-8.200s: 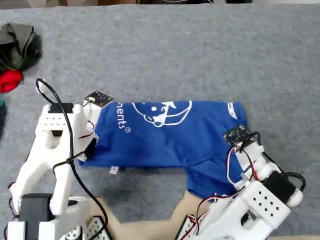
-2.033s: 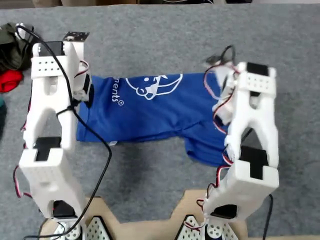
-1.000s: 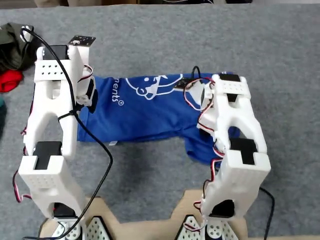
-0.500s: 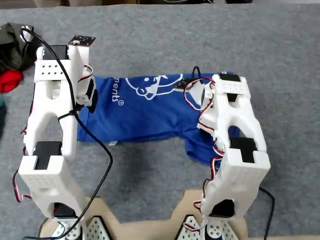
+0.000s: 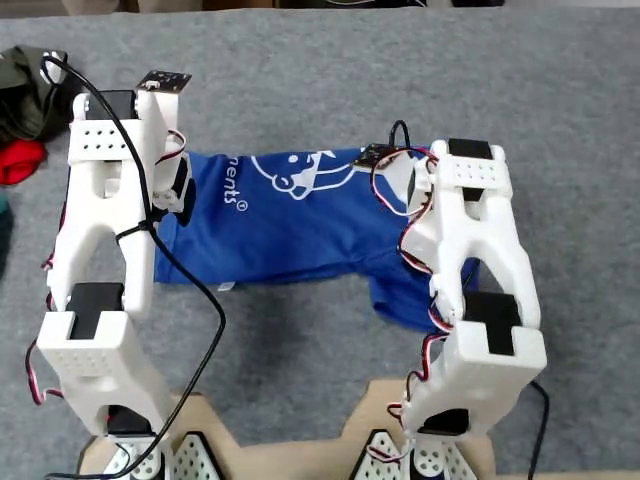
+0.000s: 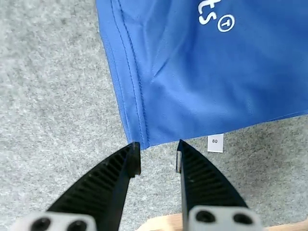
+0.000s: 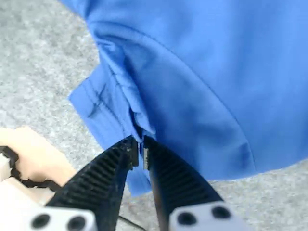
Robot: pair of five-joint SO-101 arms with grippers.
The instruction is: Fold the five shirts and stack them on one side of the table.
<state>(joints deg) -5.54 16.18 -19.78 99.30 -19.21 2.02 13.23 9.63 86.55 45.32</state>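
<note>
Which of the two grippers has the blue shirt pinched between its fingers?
The right gripper: its jaws are closed on a fold of the blue shirt. The left gripper stands open at the shirt's hem corner, holding nothing.

Robotics lab / maker bench: grey felt-covered table (image 5: pixel 320 70); plywood base (image 5: pixel 290 455) at its near edge carries white 3D-printed left arm (image 5: pixel 110 190) & right arm (image 5: pixel 478 215) w/ exposed servo wiring (image 5: pixel 218 305).

One blue shirt (image 5: pixel 300 235), two arms (image 5: pixel 100 230) (image 5: pixel 480 250), one dark garment (image 5: pixel 35 88) and one red garment (image 5: pixel 20 160).
</note>
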